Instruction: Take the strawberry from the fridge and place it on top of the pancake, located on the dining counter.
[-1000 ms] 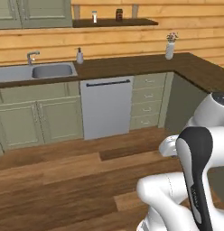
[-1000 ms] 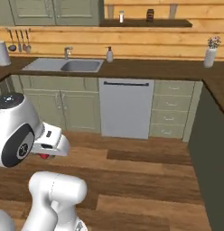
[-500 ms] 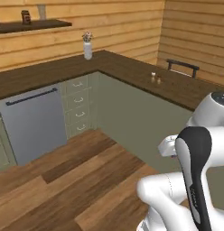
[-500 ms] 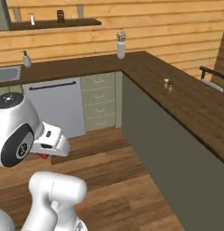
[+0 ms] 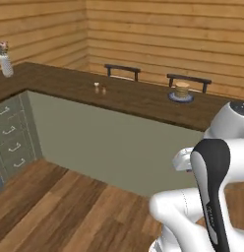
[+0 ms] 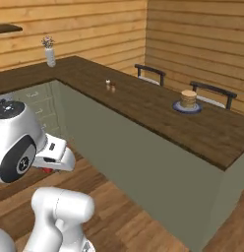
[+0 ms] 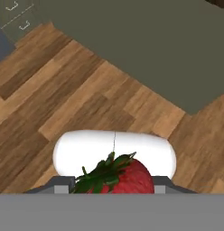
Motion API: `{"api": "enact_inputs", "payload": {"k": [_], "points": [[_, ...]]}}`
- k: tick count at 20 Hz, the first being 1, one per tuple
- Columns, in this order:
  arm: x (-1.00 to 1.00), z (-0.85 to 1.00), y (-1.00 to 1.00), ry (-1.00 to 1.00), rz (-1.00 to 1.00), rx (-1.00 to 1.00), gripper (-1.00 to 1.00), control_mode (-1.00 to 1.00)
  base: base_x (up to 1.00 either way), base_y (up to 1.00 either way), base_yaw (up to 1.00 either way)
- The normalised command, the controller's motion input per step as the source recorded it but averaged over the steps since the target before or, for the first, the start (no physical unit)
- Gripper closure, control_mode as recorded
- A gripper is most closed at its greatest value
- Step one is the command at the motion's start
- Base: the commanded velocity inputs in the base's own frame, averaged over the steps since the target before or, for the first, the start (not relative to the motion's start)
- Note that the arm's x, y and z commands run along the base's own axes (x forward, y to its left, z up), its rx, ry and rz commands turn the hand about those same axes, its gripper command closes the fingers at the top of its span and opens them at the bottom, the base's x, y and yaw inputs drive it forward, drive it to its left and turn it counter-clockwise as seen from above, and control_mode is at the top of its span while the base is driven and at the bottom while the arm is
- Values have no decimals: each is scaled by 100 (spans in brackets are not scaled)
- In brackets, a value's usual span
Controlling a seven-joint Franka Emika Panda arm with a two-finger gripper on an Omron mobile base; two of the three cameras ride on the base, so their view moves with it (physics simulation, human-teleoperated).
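Observation:
The red strawberry (image 7: 127, 180) with its green leaves sits between my gripper's (image 7: 113, 186) fingertips in the hand view, and the gripper is shut on it. From the right base view the gripper (image 6: 47, 168) hangs low beside the arm, over the wooden floor, with a bit of red under it. The pancake (image 5: 182, 90) (image 6: 188, 98) is a tan stack on a blue-grey plate (image 5: 173, 97) (image 6: 178, 109), far along the dark-topped dining counter (image 5: 124, 98) (image 6: 143, 98), well away from the gripper. The fridge is out of view.
Two dark chairs (image 5: 122, 69) (image 6: 149, 71) stand behind the counter. Small shakers (image 5: 99, 87) (image 6: 110, 84) sit on its top, and a vase (image 5: 4, 61) (image 6: 49, 51) stands at the corner. Drawers (image 5: 11, 133) line the left. Wooden floor (image 7: 64, 90) lies below the hand.
The whole picture has swung as the base turned: sink and dishwasher left the views, and the dining counter with the pancake came in. The gripper still holds the strawberry.

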Motion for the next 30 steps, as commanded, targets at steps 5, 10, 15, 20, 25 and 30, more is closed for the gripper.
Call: {"api": "enact_inputs", "payload": {"k": [5,10,15,20,25,30], "points": [[0,0,0,0,0,0,100,100,40,-29,-61],[0,0,0,0,0,0,100,100,33,-42,-60],[0,0,0,0,0,0,100,100,8,-86,-44],[0,0,0,0,0,0,100,100,11,-82,-27],[0,0,0,0,0,0,100,100,27,-68,-20],[0,0,0,0,0,0,100,100,58,-17,-24]]}}
